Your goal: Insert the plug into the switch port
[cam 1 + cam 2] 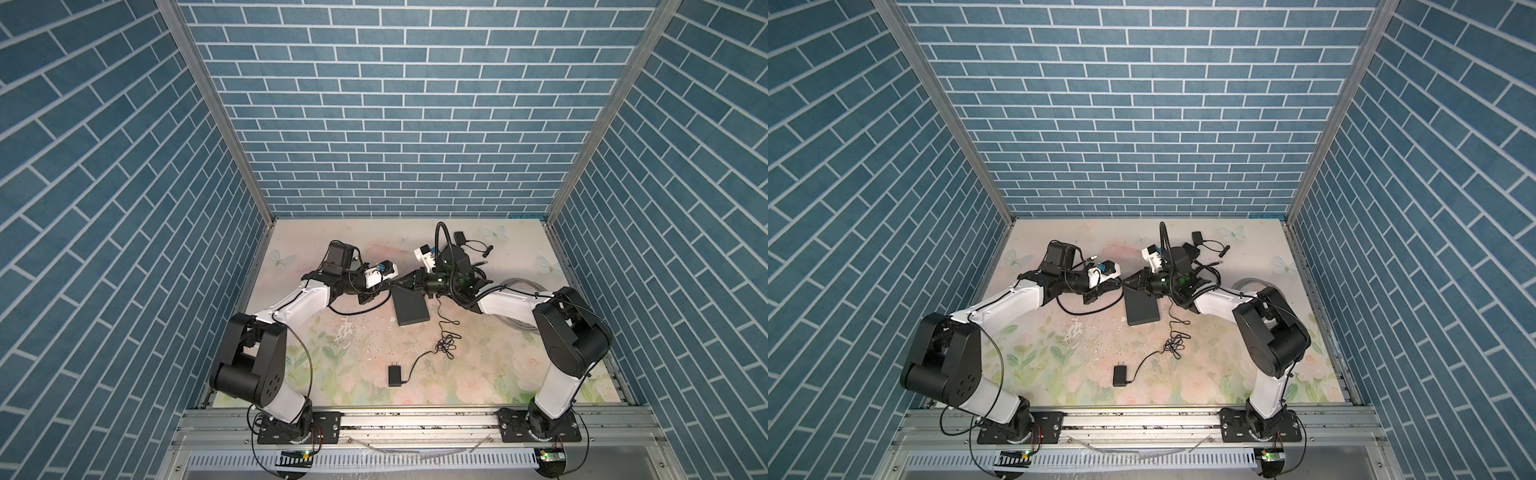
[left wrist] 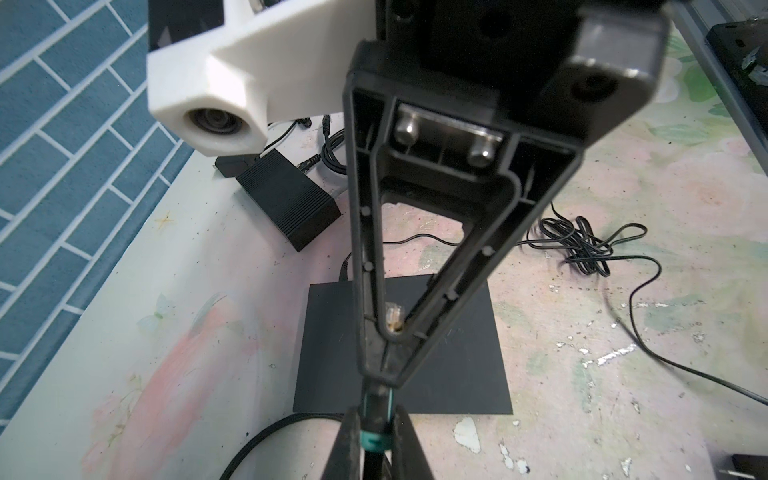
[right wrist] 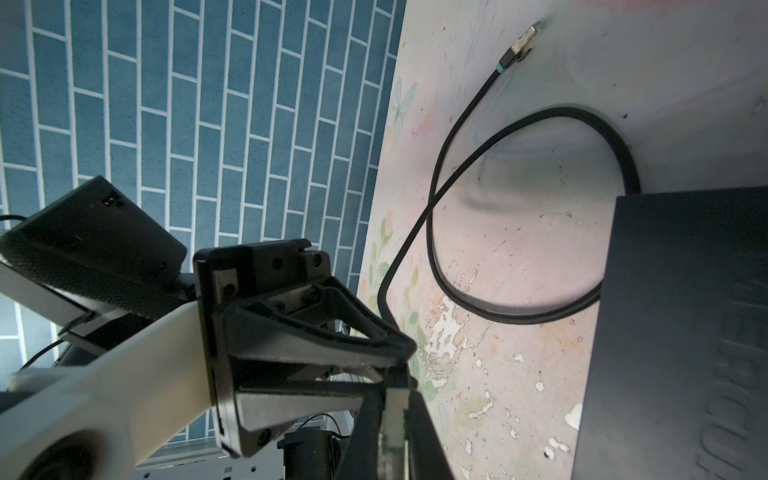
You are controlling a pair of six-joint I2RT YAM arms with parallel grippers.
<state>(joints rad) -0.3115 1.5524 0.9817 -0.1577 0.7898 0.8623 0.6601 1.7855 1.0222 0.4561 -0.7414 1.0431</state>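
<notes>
Charger [image 1: 394, 376] lies nearest, idle; beyond it the switch [image 2: 457, 365] sits flat, ports hidden. Over its far edge the left gripper [image 2: 376, 417] pinches the cable [image 2: 377, 442] just behind the plug [image 2: 392, 319], itself clamped in the right gripper [image 2: 384, 368]. Best let one hand take over, then line the plug up squarely before pushing gently, straight in.

Floral table [image 1: 478, 374], black switch [image 1: 411, 309], power adapter [image 1: 394, 375], tangled cord [image 1: 446, 343]
</notes>
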